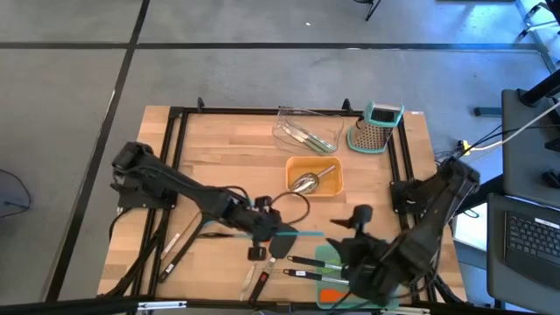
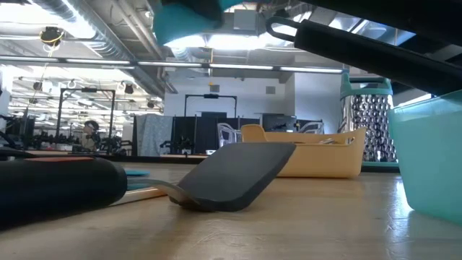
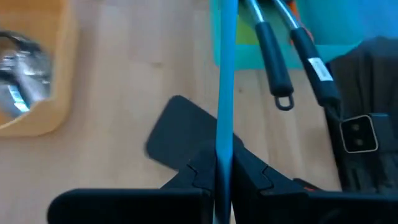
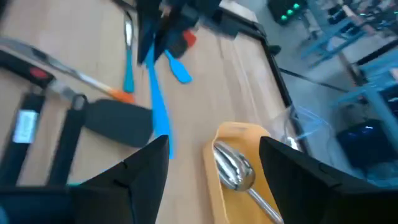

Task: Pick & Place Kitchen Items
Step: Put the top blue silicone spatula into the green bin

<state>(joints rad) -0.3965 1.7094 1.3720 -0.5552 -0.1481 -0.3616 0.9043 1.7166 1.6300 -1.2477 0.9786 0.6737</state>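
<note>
While the right gripper [image 1: 360, 229] hovers wide and empty over the teal tray [image 1: 331, 259] at the near right, the left gripper [image 1: 265, 226] at near centre is clamped on a thin blue utensil [image 1: 297, 233], long axis pointing right towards that tray; black spatula [image 1: 280, 245] lies just beneath.

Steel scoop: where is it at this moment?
In the high view the steel scoop lies inside the orange tray at the table's middle, below the clear tray, left of the box grater.
</note>
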